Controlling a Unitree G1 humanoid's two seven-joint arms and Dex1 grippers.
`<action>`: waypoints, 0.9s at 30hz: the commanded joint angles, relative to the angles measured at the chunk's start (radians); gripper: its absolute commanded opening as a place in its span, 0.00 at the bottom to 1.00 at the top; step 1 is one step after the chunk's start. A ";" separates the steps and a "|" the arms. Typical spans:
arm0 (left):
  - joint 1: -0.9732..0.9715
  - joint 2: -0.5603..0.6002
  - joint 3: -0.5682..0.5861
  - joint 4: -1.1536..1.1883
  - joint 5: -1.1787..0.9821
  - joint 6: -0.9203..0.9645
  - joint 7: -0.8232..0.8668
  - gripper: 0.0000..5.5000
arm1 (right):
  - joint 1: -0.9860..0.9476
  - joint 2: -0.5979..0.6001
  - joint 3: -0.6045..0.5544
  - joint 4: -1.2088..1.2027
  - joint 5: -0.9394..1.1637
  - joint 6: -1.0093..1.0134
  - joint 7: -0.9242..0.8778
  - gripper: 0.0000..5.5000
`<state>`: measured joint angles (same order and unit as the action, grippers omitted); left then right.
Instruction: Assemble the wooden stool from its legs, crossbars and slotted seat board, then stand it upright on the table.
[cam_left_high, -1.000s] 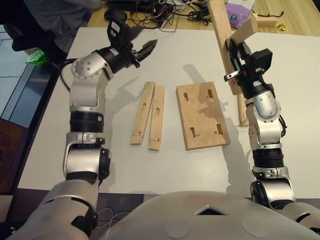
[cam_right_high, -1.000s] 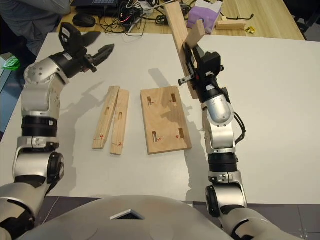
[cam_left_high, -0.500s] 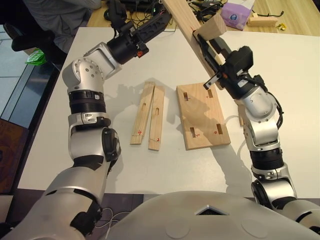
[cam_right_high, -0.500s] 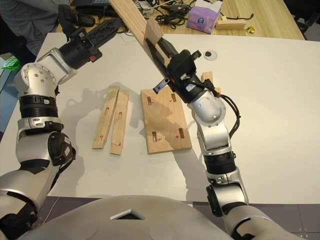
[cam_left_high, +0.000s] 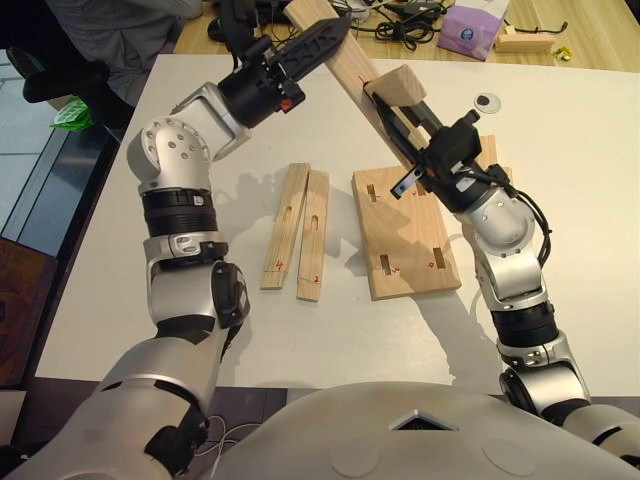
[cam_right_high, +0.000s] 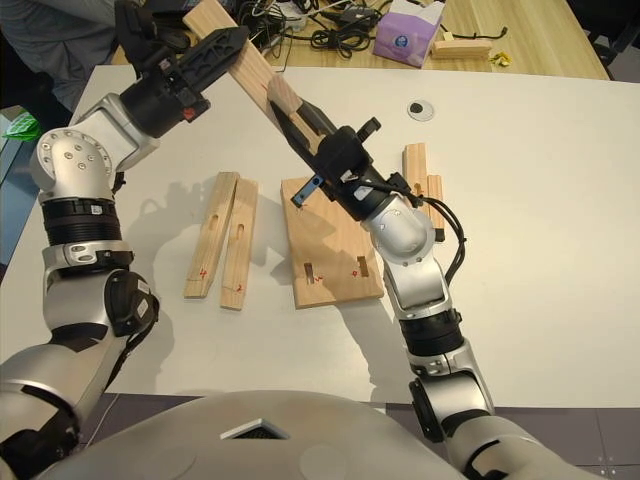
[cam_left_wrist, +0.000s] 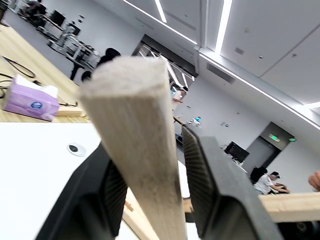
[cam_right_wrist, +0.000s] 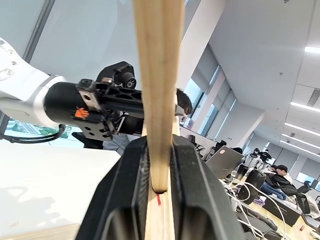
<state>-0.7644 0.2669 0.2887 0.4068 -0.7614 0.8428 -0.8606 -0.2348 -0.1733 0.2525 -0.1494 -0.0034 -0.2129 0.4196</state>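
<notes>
Stool leg (cam_left_high: 352, 75), long, pale wood, with a short crossbar stub (cam_left_high: 398, 84) jutting from one side: held in the air over the 12 o'clock half of the white tabletop (cam_left_high: 570, 150), slanting from its high end at 11 o'clock down toward the middle.

Left pincer (cam_left_high: 335, 32): black, closed on the leg's high end; the left wrist view shows the wood lying between the two dark fingers (cam_left_wrist: 102, 200).

Right pincer (cam_right_high: 292, 115): black, clamped on the stub itself, close to where it joins the leg (the right wrist view shows the wood edge-on, squeezed between both fingers (cam_right_wrist: 131, 200)).

Seat board (cam_left_high: 410, 262), flat rectangle of light wood with four slots: lying flat at the tabletop's middle, under the leg's low end and apart from it.

Slotted bars (cam_left_high: 287, 225), two, flat, light wood, red marks near their 6 o'clock ends: side by side and touching, at 9 o'clock of the board, near it.

Further wooden pieces (cam_right_high: 416, 165): lying at 3 o'clock of the board, partly hidden by the right arm.

Small round disc (cam_left_high: 487, 100): on the tabletop at 1 o'clock.

Purple tissue pack (cam_left_high: 472, 30): beyond the far edge, on a wooden desk.
</notes>
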 joint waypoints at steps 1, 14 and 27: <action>0.017 -0.015 0.011 -0.035 -0.031 0.019 0.023 0.21 | 0.003 0.000 0.004 0.014 -0.019 -0.006 -0.008 0.07; 0.077 -0.086 0.110 -0.229 -0.083 -0.011 0.366 0.19 | 0.065 -0.121 -0.081 0.100 -0.126 -0.064 -0.063 0.42; 0.269 -0.075 0.140 -0.849 -0.056 0.171 0.920 0.19 | 0.400 -0.457 -0.222 -0.098 0.149 0.134 0.296 0.64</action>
<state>-0.4919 0.2086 0.4157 -0.3912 -0.7895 0.9832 0.0066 0.1322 -0.5632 0.0395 -0.1872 0.0592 -0.1575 0.6175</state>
